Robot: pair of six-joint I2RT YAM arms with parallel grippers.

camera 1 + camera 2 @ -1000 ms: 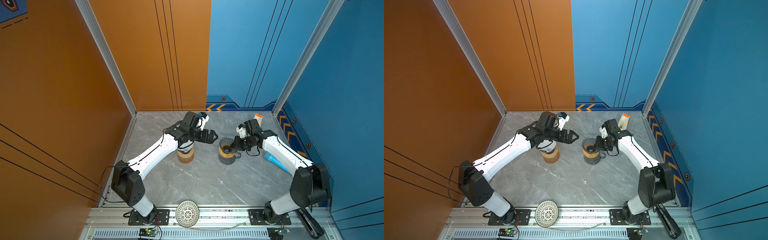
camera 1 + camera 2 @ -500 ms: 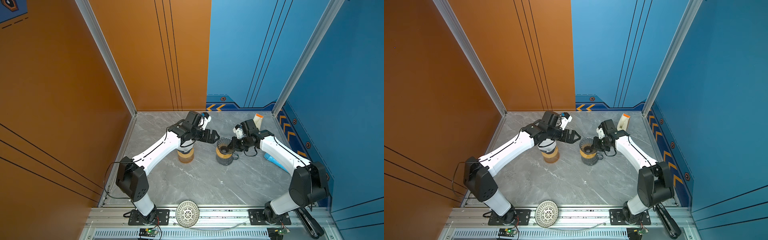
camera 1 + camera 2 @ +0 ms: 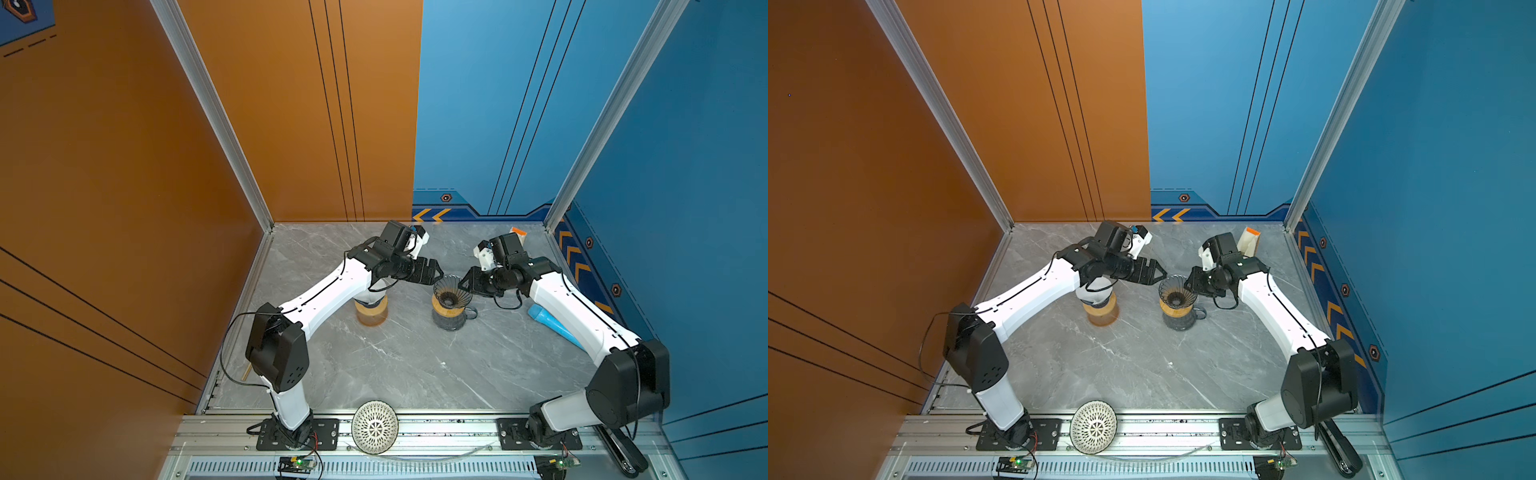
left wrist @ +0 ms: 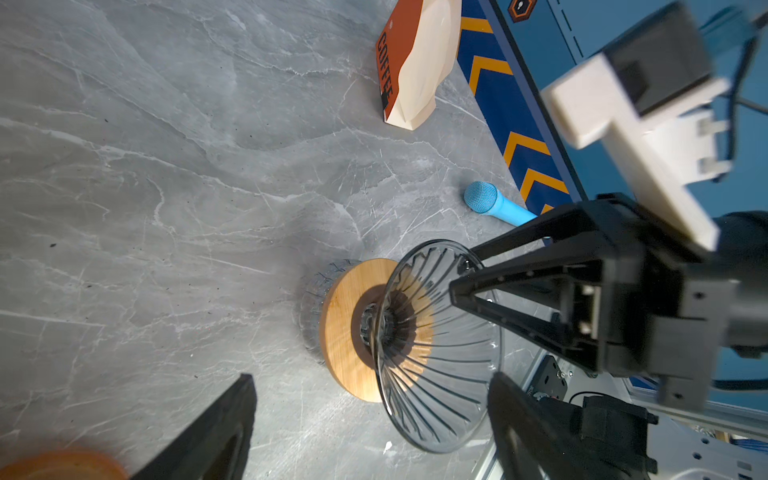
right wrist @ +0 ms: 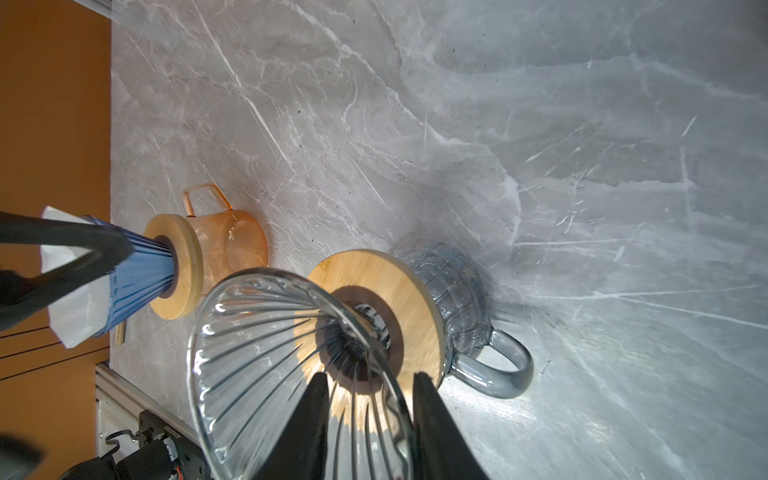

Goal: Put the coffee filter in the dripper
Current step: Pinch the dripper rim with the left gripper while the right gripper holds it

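at the left, the coffee filter [image 5: 75, 316] sits in the blue dripper [image 5: 141, 270] on the orange mug [image 5: 232, 245], right under your left arm [image 3: 332, 286]. a low reach for it could knock that stack over. your left gripper [image 3: 435, 272] hangs just beside the glass dripper [image 3: 451, 293], jaws wide apart and empty, so a slight drift would bump the rim. that dripper only rests by its wooden collar [image 5: 374, 274] on the grey mug [image 5: 453, 286]. your right gripper [image 3: 464, 286] has its jaws a little apart, one on either side of the thin rim. pull away at a slant and you may drag the dripper off onto the bench [image 3: 415, 365].
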